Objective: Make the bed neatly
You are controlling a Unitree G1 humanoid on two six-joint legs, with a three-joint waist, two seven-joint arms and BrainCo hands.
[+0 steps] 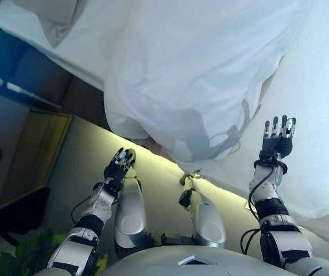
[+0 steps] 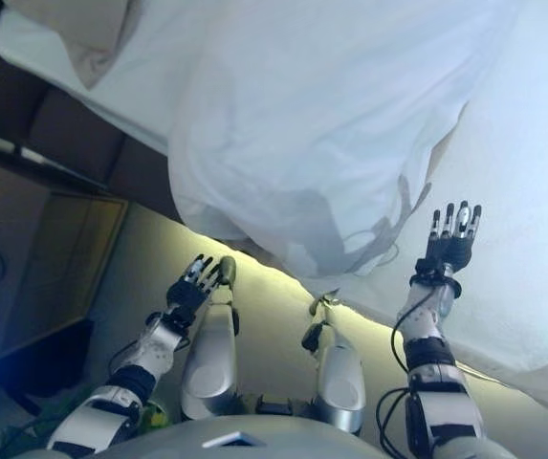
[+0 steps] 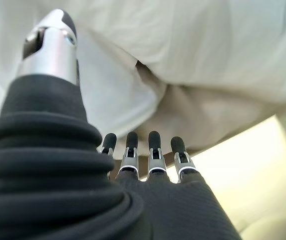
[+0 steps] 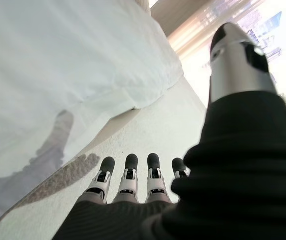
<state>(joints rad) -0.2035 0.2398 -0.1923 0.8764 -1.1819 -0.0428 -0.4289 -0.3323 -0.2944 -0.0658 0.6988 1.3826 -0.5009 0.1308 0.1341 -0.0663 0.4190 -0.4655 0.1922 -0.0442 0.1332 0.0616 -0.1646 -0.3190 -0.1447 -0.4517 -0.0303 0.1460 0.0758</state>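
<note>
A white duvet (image 1: 198, 75) lies bunched in a big heap across the bed, its lower fold hanging over the near edge. Beside it the flat white sheet (image 1: 319, 144) of the mattress shows. My right hand (image 1: 276, 141) hovers open over that sheet, just right of the heap, fingers straight and touching nothing; the right wrist view shows its fingers (image 4: 128, 182) above the sheet with the duvet (image 4: 58, 75) beyond. My left hand (image 1: 120, 164) is low beside the bed, under the overhanging fold, fingers (image 3: 152, 155) straight and empty. A beige pillow (image 1: 58, 20) lies at the far left corner.
A wooden bedside cabinet (image 1: 35, 155) stands left of the bed on the floor. The dark bed frame (image 1: 78, 95) runs under the mattress edge. Green leaves (image 1: 23, 253) show at the lower left.
</note>
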